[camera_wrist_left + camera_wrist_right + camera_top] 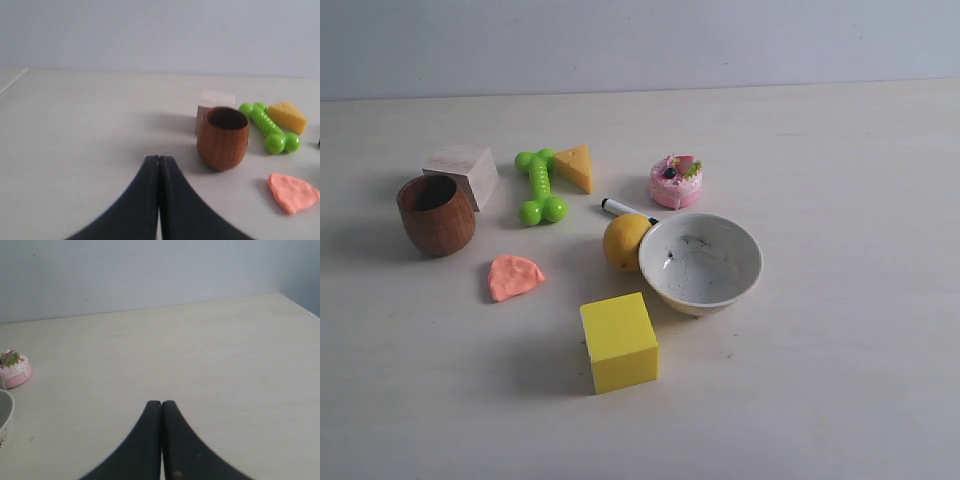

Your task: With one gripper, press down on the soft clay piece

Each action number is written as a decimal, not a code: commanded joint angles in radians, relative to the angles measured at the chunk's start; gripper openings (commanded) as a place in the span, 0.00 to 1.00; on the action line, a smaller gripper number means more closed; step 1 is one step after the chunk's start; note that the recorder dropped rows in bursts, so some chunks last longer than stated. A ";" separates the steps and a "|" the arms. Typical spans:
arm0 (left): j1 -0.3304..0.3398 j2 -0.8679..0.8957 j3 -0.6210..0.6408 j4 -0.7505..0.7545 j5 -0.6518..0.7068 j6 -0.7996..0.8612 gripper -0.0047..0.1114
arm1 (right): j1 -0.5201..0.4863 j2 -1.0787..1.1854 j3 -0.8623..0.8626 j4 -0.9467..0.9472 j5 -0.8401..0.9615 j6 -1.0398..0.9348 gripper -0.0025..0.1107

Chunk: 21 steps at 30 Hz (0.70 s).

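Closest to the exterior camera sits one yellow cube (619,342) on the pale table (840,350). Behind it I count one white bowl (720,262), one yellow-orange ball (623,240) touching the bowl's side, one marker (620,209) poking out behind the ball, one pink toy cake (677,181), one cheese wedge (576,166), one green bone toy (539,187), one pale wooden block (463,170) and one brown wooden cup (436,215) standing upright just in front of the block.

One soft clay piece (514,276) lies flat on the table between the cup and the cube, touching neither.

I have two grippers. My left gripper (159,160) is clenched, fingers pressed together with nothing between them; its wrist view shows the clay off to one side of my fingertips, well apart from them and nearer to me than the cup. My right gripper (161,403) is likewise closed tight and empty, with only the cake and the bowl's edge showing in its wrist view.
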 commanded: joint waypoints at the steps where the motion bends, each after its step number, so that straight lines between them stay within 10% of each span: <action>1: -0.005 -0.007 0.000 0.000 -0.203 0.003 0.04 | -0.005 -0.007 0.004 -0.002 -0.004 -0.001 0.02; 21: -0.005 -0.007 0.000 0.000 -0.332 -0.052 0.04 | -0.005 -0.007 0.004 -0.002 -0.004 -0.001 0.02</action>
